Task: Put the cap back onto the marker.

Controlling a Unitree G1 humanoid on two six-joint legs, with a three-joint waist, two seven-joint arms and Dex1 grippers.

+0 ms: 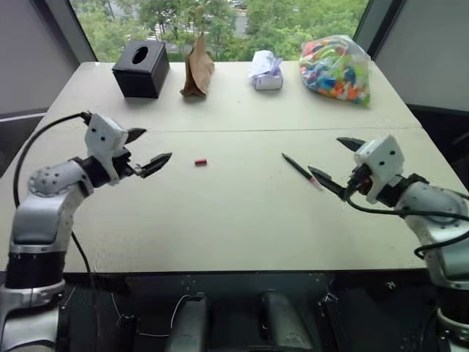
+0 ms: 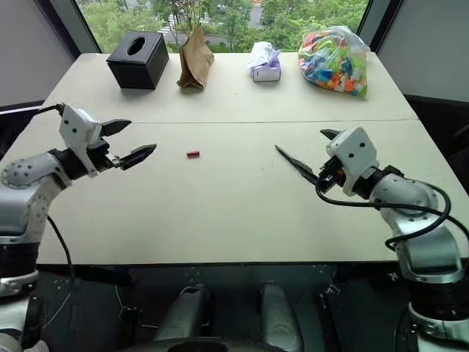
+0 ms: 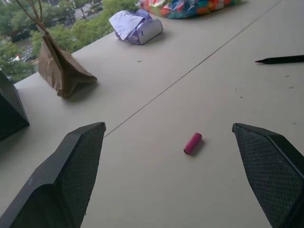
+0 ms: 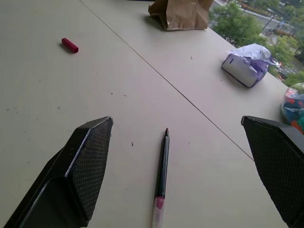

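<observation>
Since neither piece is held yet, handling: both the cap (image 1: 200, 162) and the marker (image 1: 299, 169) look like light, stiff plastic that should slide or roll on the smooth table (image 1: 234, 235) if nudged.
Cap grip: best taken across its round side near the closed end, so the open mouth stays free; it is tiny and could squirt out from between the pads if pinched off centre.
Marker grip: best taken around the middle of the black barrel, well back from the tip, leaving the writing end exposed for the cap.
Fragility: neither seems breakable, though the soft tip could smear or bend if pressed against a finger.
Cap look: a very short red cylinder lying on its side.
Marker look: a thin, long black stick with a reddish-pink section at one end, lying flat.
Cap place: on the near half of the table, a little in front of the left gripper (image 1: 150, 150), well apart from the marker.
Marker place: just ahead of the right gripper (image 1: 338, 163), its pink end nearest those fingers.
Left claw: jaws spread wide apart, holding nothing, aimed toward the cap.
Right claw: jaws spread wide apart, empty, with the marker lying between their lines in the wrist view.
Progress: nothing picked up; capping not yet begun.
</observation>
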